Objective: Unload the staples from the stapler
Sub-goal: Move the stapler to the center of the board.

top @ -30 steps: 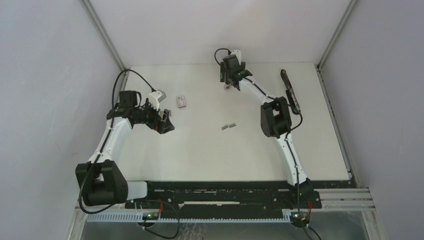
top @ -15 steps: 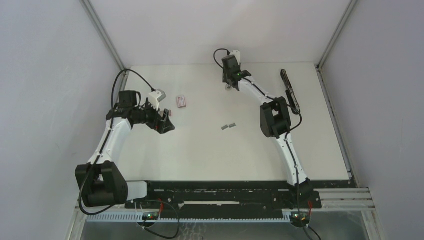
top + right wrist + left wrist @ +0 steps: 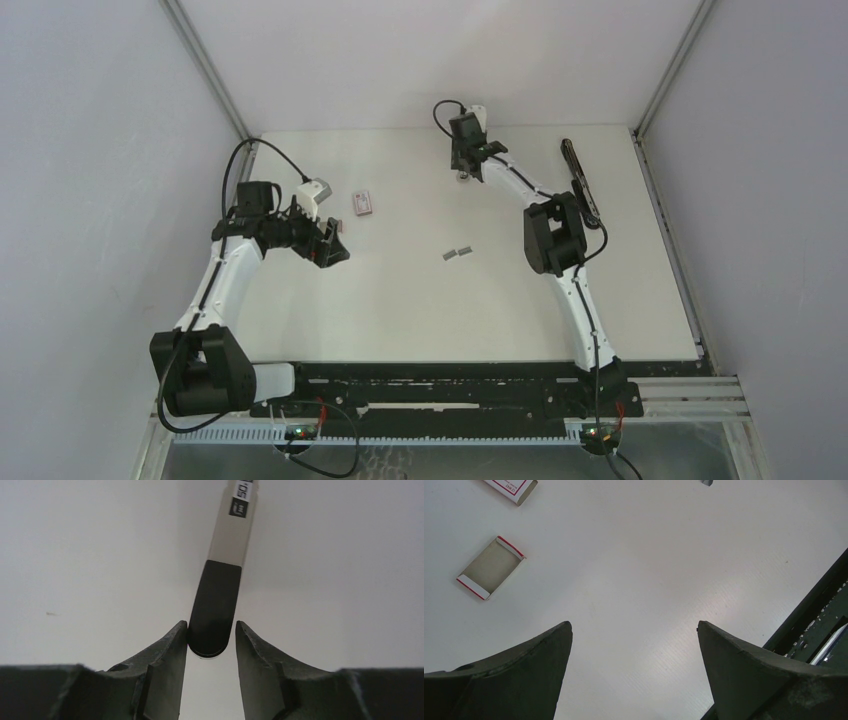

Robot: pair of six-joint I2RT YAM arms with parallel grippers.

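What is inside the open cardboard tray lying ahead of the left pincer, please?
The tray looks empty: only its bare brown floor shows between the red-and-white end flaps. Anything lying beneath the tray is covered by it and cannot be seen.

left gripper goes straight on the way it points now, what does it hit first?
Probably bare table: in the left wrist view nothing lies ahead between the fingers of the open left gripper. The empty box tray sits off to one side of that line.

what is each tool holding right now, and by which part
Right tool grips the stapler by its black rounded end, pinched from both sides. Left tool is open, holding nothing.
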